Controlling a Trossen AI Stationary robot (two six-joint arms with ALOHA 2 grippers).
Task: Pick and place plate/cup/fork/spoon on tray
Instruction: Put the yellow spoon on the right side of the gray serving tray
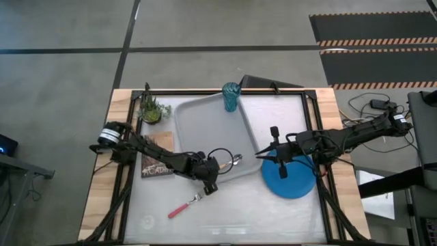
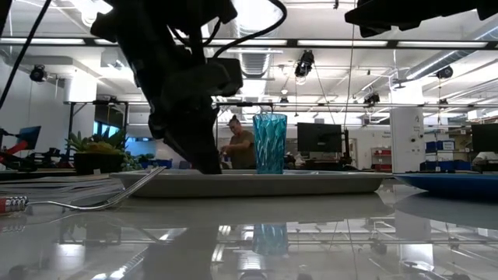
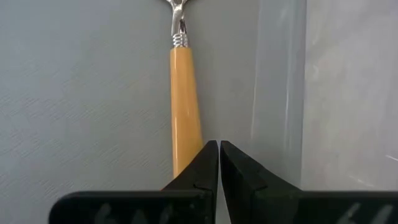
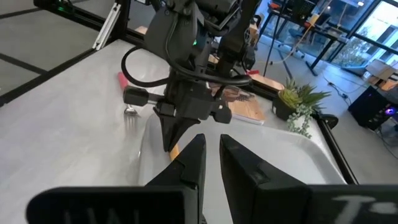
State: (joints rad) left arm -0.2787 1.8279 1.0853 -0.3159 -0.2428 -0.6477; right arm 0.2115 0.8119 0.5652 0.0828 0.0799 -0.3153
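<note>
The grey tray [image 1: 205,123] lies mid-table with the teal cup [image 1: 231,96] upright on its far right corner; the cup also shows in the low view [image 2: 269,143]. The orange-handled spoon [image 1: 227,162] lies flat on the tray's near right part. My left gripper [image 1: 212,171] is shut, its tips low over the tray beside the spoon's handle [image 3: 185,106]. The pink-handled fork [image 1: 183,207] lies on the table near the tray. The blue plate [image 1: 290,179] lies on the table right of the tray. My right gripper [image 1: 261,154] is shut and empty above the tray's right rim. My left gripper's shut fingers [image 3: 205,163] point down at the tray right beside the free end of the spoon's orange handle [image 3: 180,158], and the finger hides that end. I cannot tell whether they touch it. The spoon lies flat on the tray.
A book with a picture cover [image 1: 158,154] lies left of the tray and a small potted plant [image 1: 151,109] stands at the far left. A black cable loop [image 1: 220,156] hangs by my left wrist. A person [image 2: 237,145] shows in the room behind.
</note>
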